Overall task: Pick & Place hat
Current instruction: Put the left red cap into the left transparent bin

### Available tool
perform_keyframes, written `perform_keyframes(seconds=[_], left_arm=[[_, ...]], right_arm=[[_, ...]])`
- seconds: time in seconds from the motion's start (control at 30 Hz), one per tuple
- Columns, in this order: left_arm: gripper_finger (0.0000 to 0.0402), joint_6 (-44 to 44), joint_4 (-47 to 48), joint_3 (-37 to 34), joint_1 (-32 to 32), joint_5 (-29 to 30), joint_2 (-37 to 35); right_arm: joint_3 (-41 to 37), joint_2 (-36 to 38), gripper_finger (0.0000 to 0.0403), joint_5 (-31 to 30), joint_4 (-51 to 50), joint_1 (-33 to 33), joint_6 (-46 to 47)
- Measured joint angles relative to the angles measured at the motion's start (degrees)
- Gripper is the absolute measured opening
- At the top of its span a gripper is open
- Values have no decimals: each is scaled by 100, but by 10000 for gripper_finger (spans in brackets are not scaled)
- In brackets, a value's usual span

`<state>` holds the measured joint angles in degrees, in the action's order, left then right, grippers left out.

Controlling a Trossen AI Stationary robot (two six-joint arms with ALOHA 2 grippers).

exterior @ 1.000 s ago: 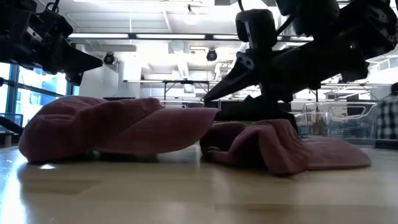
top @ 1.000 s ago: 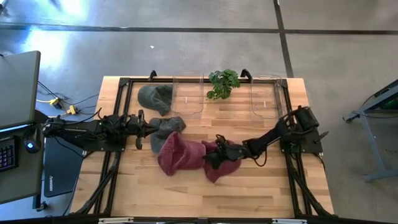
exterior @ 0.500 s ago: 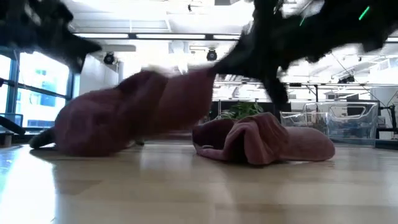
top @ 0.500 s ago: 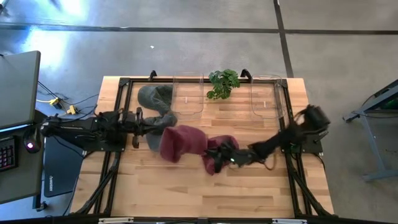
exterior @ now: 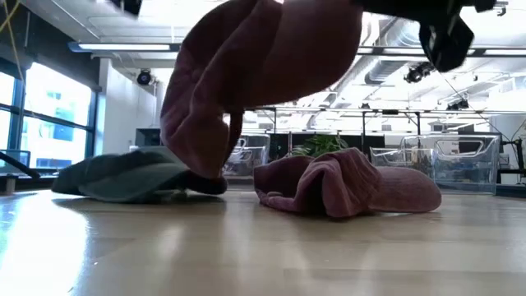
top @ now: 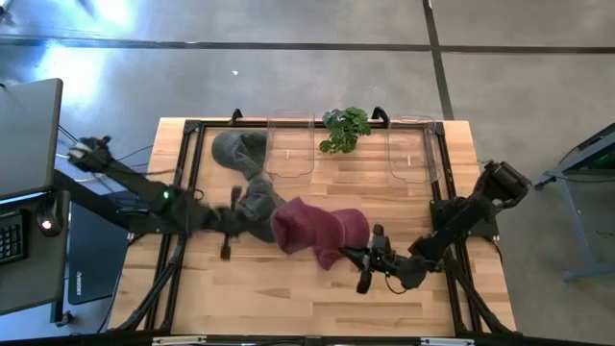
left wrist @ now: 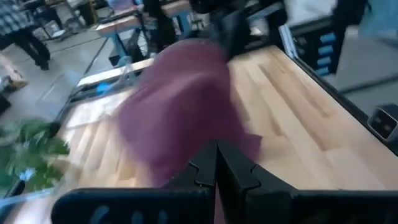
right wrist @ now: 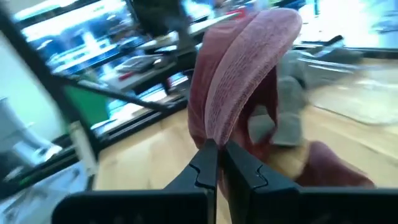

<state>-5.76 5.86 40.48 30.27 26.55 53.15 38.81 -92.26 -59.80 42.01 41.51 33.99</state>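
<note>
The soft maroon knitted hat is off the bench and pinched between two claws. We see our right claw near the front edge of the bench, fingers clenched on a fold of the hat's brim; in the right wrist view the ribbed maroon edge rises straight out of the closed fingertips. Our left claw is clenched too, its fingers together in the left wrist view with maroon cloth right ahead of them. From above it meets the fabric where the maroon hat and a grey knitted hat overlap, so we cannot tell which of the two it grips.

From the table-level camera, the lifted hat hangs as a sagging bag above the light wooden bench, stretched between the arms. A second maroon hat lies crumpled on the wood under it, and a grey-green one rests further off.

We judge the pick as done and the carry as the step in hand. Two clear plastic bins stand at the far edge, either side of a small green plant; they look like the likely drop point. The next move calls for both arms to travel together, keeping the cloth slack enough not to tear free, and clear of the hats below.
</note>
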Motion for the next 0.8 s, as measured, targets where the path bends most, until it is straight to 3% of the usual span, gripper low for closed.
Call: perform_keyframes(seconds=[0.1, 0.2, 0.33, 0.43, 0.5, 0.63, 0.8], left_arm=[[0, 208, 615, 765, 754, 1025, 877], [0, 953, 1450, 1425, 1312, 2116, 1718], [0, 2513, 2875, 2023, 1689, 3222, 2553], [0, 3805, 3646, 2133, 1790, 3433, 2803], [0, 4226, 3640, 2106, 1788, 3461, 2860], [0, 3728, 2861, 2023, 1866, 3527, 2860], [0, 1447, 1021, 2019, 2098, 3318, 2830]], right_arm=[[0, -286, 3, -676, 386, 100, 164], [47, -462, 4, -663, 761, 172, -163], [324, -616, 3, 314, 1032, 300, -993], [641, -675, 3, 1028, 1064, 445, -1552], [874, -737, 4, 1239, 1052, 540, -1963], [1296, -917, 3, 1506, 1061, 704, -2561], [1635, -1215, 5, 2268, 1130, 794, -3261]])
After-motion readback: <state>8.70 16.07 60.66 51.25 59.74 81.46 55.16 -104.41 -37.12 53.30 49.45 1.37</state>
